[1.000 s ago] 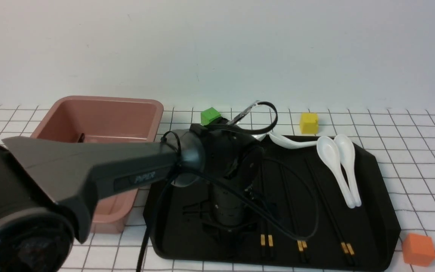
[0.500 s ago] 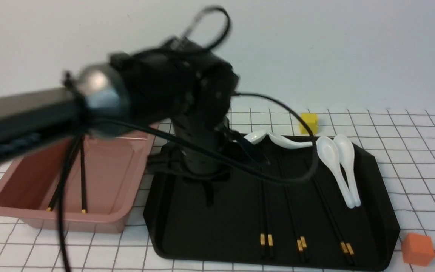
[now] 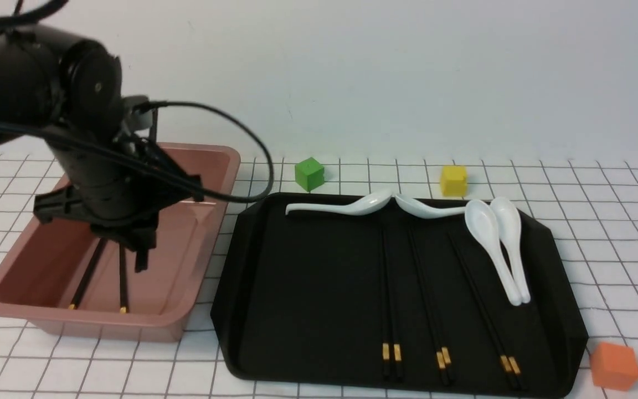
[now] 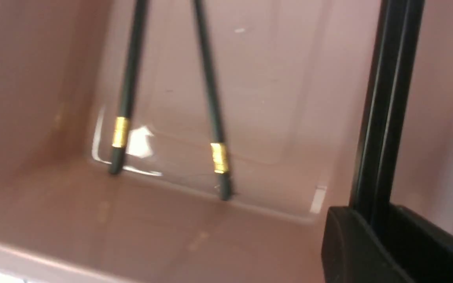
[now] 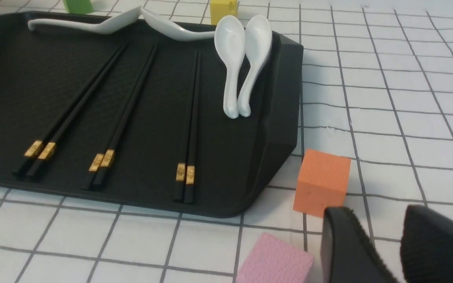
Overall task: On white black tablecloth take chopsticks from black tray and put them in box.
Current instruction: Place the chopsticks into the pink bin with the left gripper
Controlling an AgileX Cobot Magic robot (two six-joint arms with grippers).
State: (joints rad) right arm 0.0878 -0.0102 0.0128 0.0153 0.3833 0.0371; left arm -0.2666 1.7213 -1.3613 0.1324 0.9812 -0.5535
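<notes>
A white tablecloth (image 3: 601,244) gridded with thin black lines covers the surface. On its left stands a deep dusty-pink box (image 3: 103,324), with a wide black tray (image 3: 308,288) just beside it. A green cube (image 3: 309,173) and a yellow cube (image 3: 453,180) sit behind the tray's far edge. An orange cube (image 3: 613,366) sits off its near right corner, a pink block (image 5: 275,259) close by.

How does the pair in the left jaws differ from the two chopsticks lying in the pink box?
The held chopsticks are clamped side by side in the jaws of the left gripper; the two loose chopsticks are splayed apart, free on the floor of the box. The loose chopsticks carry gold bands; the held chopsticks show none where visible. Both are thin and black.
</notes>
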